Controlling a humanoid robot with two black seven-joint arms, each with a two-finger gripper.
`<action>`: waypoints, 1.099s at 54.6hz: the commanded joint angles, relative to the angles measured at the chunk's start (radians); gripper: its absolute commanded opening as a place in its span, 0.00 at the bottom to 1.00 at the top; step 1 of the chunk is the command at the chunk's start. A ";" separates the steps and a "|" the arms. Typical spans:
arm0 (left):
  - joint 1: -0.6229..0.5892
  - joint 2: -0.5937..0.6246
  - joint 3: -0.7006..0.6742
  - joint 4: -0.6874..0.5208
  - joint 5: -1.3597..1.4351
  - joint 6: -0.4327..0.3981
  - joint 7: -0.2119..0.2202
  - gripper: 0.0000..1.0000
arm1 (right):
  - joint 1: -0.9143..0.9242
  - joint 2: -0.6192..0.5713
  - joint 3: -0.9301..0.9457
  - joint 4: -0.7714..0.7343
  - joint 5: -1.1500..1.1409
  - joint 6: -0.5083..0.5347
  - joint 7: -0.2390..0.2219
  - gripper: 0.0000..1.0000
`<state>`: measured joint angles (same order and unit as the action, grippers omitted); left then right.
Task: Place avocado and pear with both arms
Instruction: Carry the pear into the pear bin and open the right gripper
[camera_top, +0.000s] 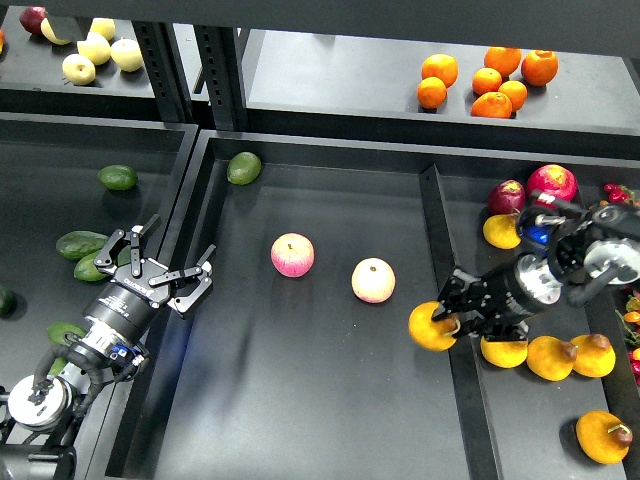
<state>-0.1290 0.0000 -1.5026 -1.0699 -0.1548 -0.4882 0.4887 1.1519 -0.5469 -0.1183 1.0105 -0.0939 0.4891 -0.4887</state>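
Observation:
My right gripper (448, 316) is shut on an orange-yellow pear (430, 330) and holds it over the divider between the middle tray (300, 400) and the right bin. My left gripper (170, 262) is open and empty, fingers spread, above the divider between the left bin and the middle tray. A dark green elongated avocado (78, 243) lies in the left bin just left of that gripper, with another one (92, 269) touching it.
More avocados (118, 178) lie in the left bin, and a lighter green one (243, 167) sits at the middle tray's back. Two pink-yellow apples (292, 254) (373, 280) lie mid-tray. Several pears (550, 357) fill the right bin. Oranges (487, 80) sit on the back shelf.

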 joint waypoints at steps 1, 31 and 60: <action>0.003 0.000 0.001 0.004 0.000 -0.001 0.000 0.99 | 0.012 -0.059 -0.001 -0.001 0.017 0.000 0.000 0.23; 0.006 0.000 0.007 0.005 0.000 -0.001 0.000 0.99 | -0.096 -0.240 -0.087 0.010 0.008 0.000 0.000 0.23; 0.005 0.000 0.015 0.010 0.000 -0.001 0.000 0.99 | -0.282 -0.226 -0.066 -0.036 -0.061 0.000 0.000 0.25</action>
<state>-0.1241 0.0000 -1.4883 -1.0593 -0.1549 -0.4890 0.4887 0.9041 -0.7843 -0.1905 1.0015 -0.1445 0.4886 -0.4887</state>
